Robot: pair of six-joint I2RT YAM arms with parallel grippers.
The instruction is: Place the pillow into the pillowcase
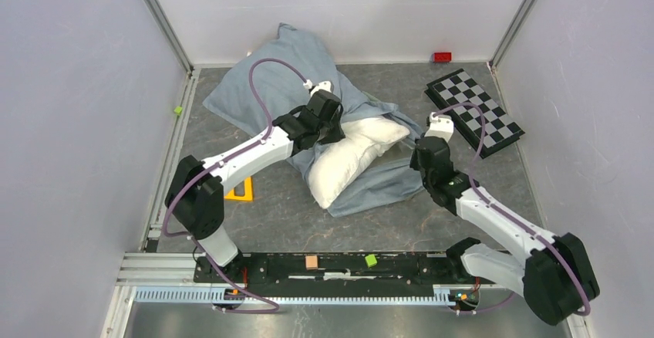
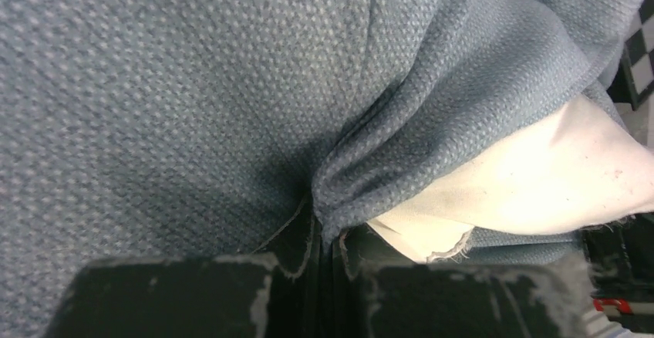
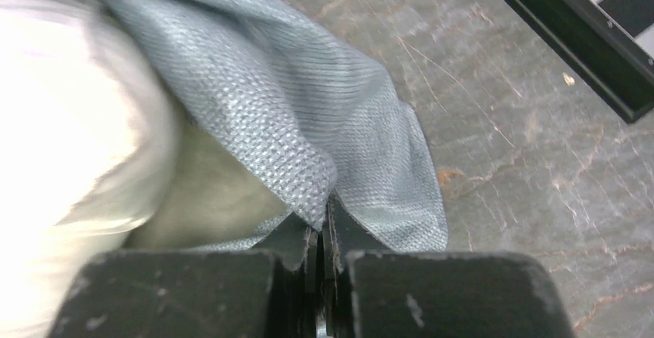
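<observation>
Right at the tips of the left pincer point(image 2: 324, 234): clamped shut on a puckered fold of the pillowcase point(image 2: 154, 83). Same at the right pincer point(image 3: 320, 226): closed on a thin corner of the cloth edge, nothing else in the bite. Between the two pincers: pillow point(image 1: 351, 160), partly wrapped, roughly half bulging out toward the near side.

Handling, as a judgement:
- Expect a soft, light, bulky pillow. Squashes, springs back, won't slide in unaided.
- Expect a limp pillowcase with no stiffness. Sags wherever not held, bunches under load.
- Coarse weave, so decent friction on the pads. Thin pinch at the right pincer though; could pull free under a hard tug.
- Best to hold the pillowcase at the mouth edge, one pinch each side of the pillow, spread wide to keep the mouth open.
- For the pillow itself: take a corner or seam, not the plump middle.

Looks:
- Pillow plain white, plump, creased. Frayed white edge just right of the left pincer tips.
- Pillowcase blue-grey, heavily wrinkled. Heaped mostly beyond the left pincer, with a flap under the pillow on the near side.
- Right of the right pincer: bare grey table point(image 3: 501, 160), then the checkered board point(image 3: 594, 37), well apart from the cloth.
</observation>
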